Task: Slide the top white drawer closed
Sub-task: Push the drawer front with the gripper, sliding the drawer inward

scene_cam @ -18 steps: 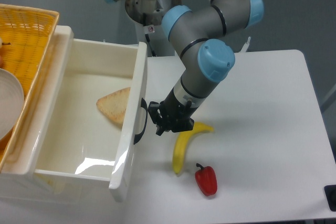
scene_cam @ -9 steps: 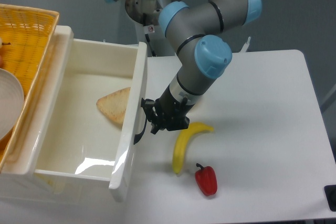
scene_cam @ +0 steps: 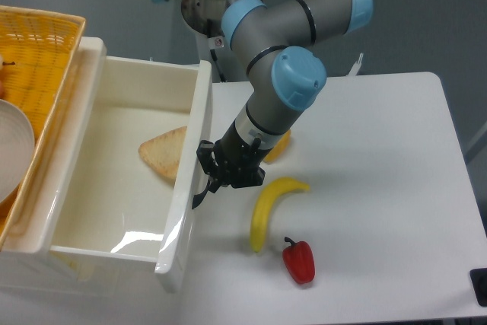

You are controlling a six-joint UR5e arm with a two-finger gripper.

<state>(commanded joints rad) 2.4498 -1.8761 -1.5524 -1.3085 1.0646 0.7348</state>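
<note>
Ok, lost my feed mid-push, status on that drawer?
Gripper against the black handle, fingers' state unclear. Top white drawer wide open, bread slice inside. Banana and red pepper lie aside, not blocking.

— What carries everything here?
— A white table (scene_cam: 380, 142), filling the right and lower frame.
— And directly on it?
— A yellow banana (scene_cam: 270, 205) near the centre, a red bell pepper (scene_cam: 299, 261) just below it, and an orange piece (scene_cam: 278, 146) partly hidden above the banana.
</note>
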